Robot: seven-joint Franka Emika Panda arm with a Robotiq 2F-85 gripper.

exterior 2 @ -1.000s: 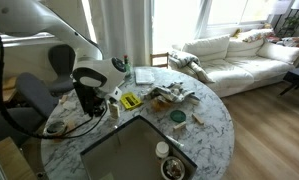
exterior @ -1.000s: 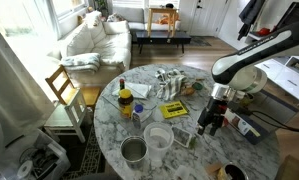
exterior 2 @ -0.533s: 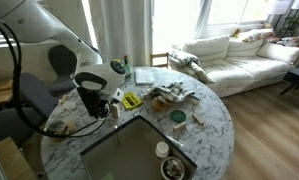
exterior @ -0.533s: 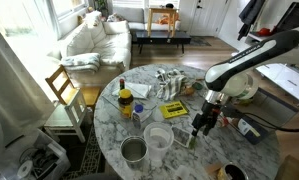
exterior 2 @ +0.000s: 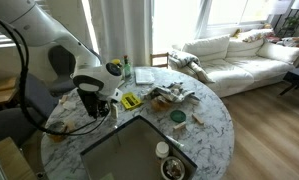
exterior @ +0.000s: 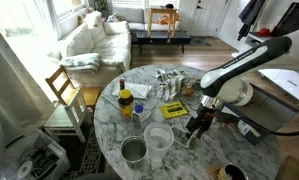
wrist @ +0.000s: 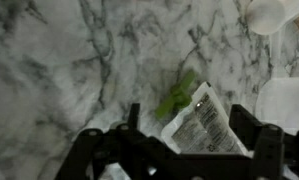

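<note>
My gripper is open and hangs just above the marble table top. A white printed packet with a green object beside it lies flat on the marble between the two black fingers; I cannot tell if they touch it. In both exterior views the gripper is low over the round table, well inside its edge. A white cup shows at the top right of the wrist view.
On the table stand a yellow jar, a dark bottle, a metal pot, a clear tub and a yellow booklet. A grey tray fills the near side. A wooden chair stands beside the table.
The arm has moved a little sideways and the gripper has dropped lower, closer to the marble and the packet. The jaws are starting to close.
</note>
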